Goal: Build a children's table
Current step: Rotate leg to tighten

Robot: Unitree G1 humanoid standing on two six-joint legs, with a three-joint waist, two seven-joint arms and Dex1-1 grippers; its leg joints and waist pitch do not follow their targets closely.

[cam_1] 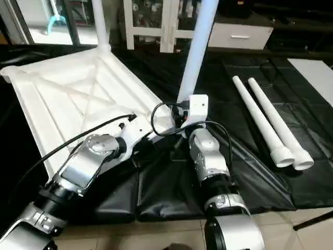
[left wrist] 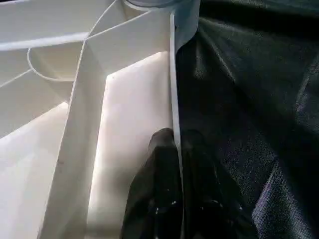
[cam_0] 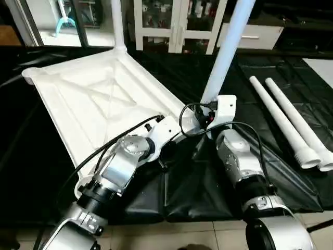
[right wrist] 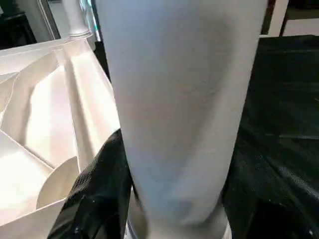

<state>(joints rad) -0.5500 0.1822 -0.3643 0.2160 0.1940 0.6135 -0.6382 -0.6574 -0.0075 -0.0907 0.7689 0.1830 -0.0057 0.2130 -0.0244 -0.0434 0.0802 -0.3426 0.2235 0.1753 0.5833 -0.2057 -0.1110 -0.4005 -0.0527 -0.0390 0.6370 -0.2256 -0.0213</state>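
Black mat (cam_0: 270, 172) underlies white tabletop (cam_0: 78, 99); cabinet (cam_0: 177, 21) stands behind.

Beyond my right gripper (cam_0: 208, 112) stands a white glass-door cabinet (cam_0: 174, 23); black sheeting (cam_0: 208, 177) covers the work table in front of it.

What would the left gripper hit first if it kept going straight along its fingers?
The left gripper is pinched on the table top's side rim. Straight ahead along that rim stands the corner socket holding the upright leg, so it would probably meet that first; depth is hard to judge.
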